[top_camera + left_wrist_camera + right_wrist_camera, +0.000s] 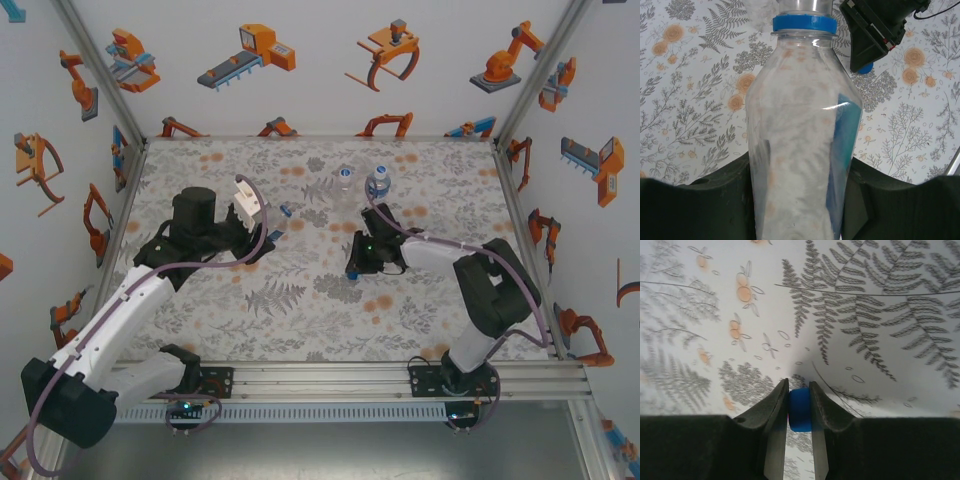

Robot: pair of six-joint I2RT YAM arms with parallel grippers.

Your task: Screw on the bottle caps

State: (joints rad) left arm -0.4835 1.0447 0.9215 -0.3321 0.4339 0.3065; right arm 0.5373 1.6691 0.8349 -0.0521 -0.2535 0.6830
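The desk carries a mat printed with ferns and orange flowers. The left arm reaches in from the near left and the right arm from the near right, and the two tips face each other around the middle.

The left claw is clamped narrow on a clear bottle, left of centre, with the neck pointing right. Its fingers press both sides of the body. A blue ring circles the neck, and a blue label shows through the plastic. The picture's top edge cuts off the mouth above the ring.

Two more bottles stand upright side by side at the far middle – the right one has a blue top.

The right claw is right of centre, low over the mat, and pinches a small blue cap between its fingertips – well apart from the held bottle's neck.
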